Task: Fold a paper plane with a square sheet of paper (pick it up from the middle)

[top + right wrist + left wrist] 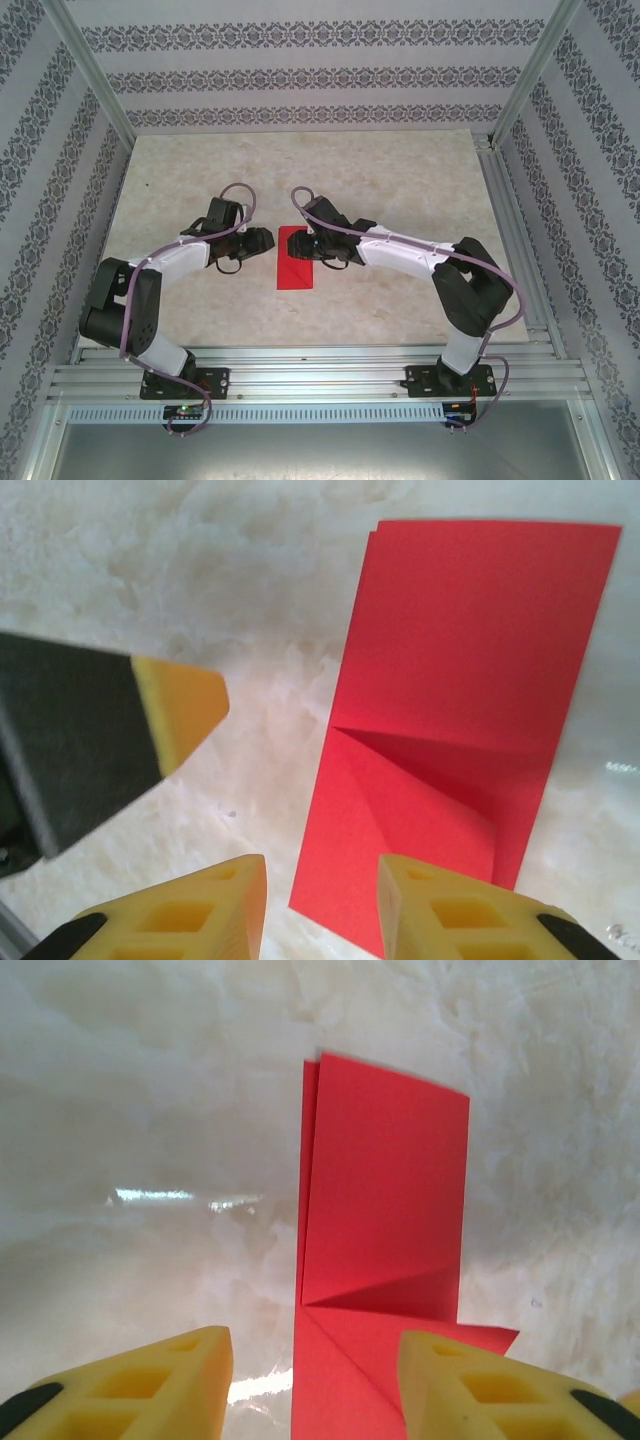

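Our red sheet of paper (296,260) lies flat, with a long side facing each gripper. The right gripper (318,248) is nearer to it than the left gripper (262,240). Both have their fingers spread and empty.

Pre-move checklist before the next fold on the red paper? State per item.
1. Left gripper free of the red paper: ok, jaws apart, nothing pinched.
2. Right gripper free of it: ok, jaws apart.
3. Paper lying on the table between the arms: ok.
4. Layers aligned: not ok, a sliver of the under layer shows along one long edge.
5. Diagonal flap pressed flat: cannot tell, it casts a shadow.
6. Grippers clear of each other: ok, one on either side of the paper.
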Robot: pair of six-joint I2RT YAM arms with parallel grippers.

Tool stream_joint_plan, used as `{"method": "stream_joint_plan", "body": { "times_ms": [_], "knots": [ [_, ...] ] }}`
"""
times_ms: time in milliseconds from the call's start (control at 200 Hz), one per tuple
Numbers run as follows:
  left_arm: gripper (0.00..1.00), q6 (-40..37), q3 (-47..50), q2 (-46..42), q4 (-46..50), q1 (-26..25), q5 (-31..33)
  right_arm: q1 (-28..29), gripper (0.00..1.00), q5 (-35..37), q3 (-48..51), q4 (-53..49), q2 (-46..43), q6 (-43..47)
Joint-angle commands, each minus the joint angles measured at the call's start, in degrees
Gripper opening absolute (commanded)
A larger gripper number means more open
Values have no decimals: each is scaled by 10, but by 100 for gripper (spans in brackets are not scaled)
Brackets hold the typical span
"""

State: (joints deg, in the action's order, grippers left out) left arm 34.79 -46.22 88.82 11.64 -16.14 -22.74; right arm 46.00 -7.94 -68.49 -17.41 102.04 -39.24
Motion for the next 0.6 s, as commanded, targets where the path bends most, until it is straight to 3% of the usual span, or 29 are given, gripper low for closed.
{"method": "stream_joint_plan", "body": {
  "times_ms": [0, 594],
  "knots": [
    [52, 6, 12, -9, -3, -2, -42, -5, 35, 14, -20, -23, 37, 18],
    [55, 68, 24, 64, -90, -62, -98, -44, 24, -27, 15, 35, 104, -17]
  ]
}}
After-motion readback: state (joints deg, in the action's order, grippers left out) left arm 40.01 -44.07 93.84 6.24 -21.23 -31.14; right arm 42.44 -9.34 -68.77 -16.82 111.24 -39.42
